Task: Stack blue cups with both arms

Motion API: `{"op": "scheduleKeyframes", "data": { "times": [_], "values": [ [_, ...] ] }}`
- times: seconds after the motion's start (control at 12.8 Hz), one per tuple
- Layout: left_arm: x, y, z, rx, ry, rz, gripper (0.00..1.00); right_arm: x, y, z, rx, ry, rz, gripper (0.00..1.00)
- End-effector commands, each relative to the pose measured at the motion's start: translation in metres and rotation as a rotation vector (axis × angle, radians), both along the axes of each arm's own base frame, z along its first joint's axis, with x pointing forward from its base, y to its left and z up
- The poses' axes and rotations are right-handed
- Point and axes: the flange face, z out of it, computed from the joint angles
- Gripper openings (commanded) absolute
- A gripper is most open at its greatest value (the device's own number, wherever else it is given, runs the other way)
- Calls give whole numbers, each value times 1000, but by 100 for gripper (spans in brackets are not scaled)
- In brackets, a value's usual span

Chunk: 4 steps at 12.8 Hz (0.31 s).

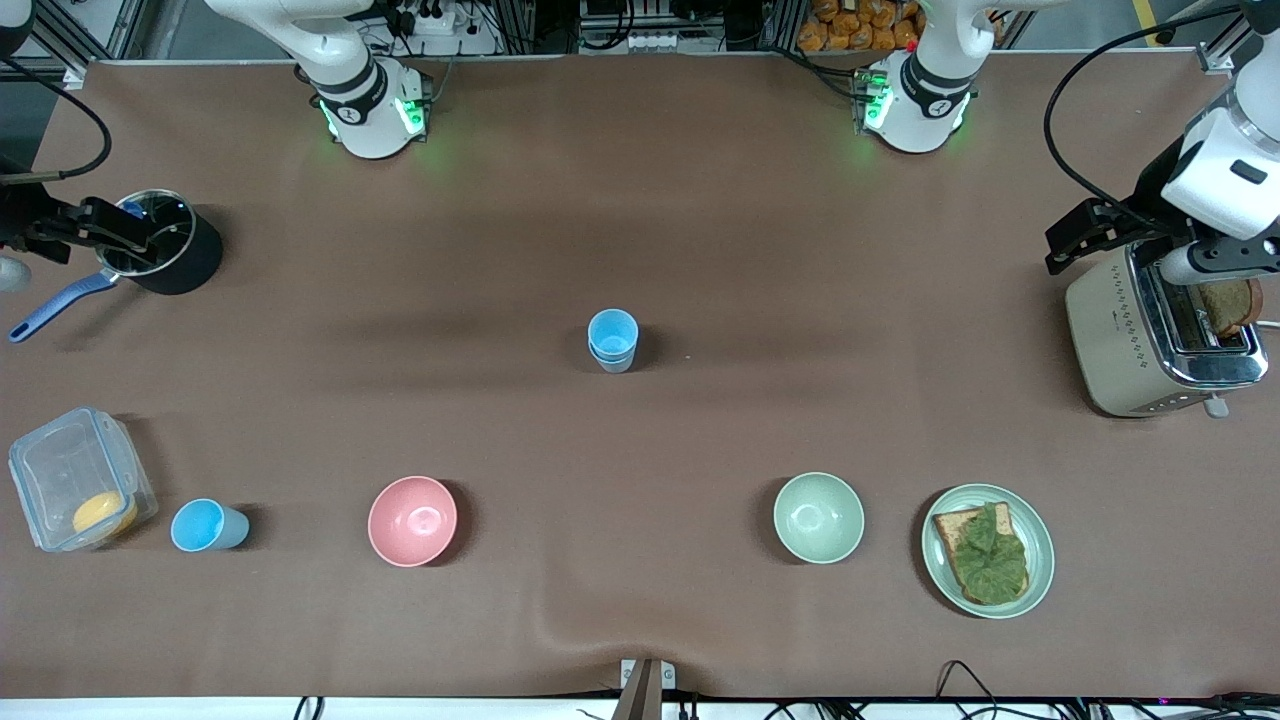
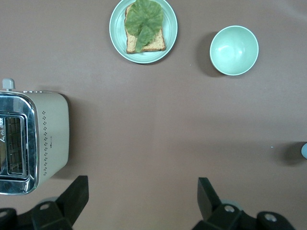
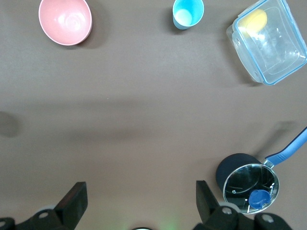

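Two blue cups point(image 1: 612, 340) are standing upright at the middle of the bench, one nested inside the other, so a second rim is showing just under the top one. They are light blue, bright inside and greyer outside, tapering toward the base. A third blue cup point(image 1: 207, 526) is standing alone toward the right arm's end of the bench, nearer to the front camera than the stacked pair and well apart from it. It is sitting upright with its open mouth up, just beside a clear plastic container point(image 1: 75, 479) and near a pink bowl point(image 1: 412, 520).
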Motion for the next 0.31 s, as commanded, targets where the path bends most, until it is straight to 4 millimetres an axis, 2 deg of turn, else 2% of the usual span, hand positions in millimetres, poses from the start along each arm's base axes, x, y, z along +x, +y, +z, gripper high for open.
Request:
{"op": "scheduleKeyframes", "data": {
  "times": [0.0, 0.23],
  "values": [
    [-1, 2, 7, -6, 12, 5, 100, 1, -1, 2, -6, 3, 5, 100],
    [0, 9, 8, -4, 12, 15, 100, 1, -3, 2, -6, 4, 4, 100]
  ]
}}
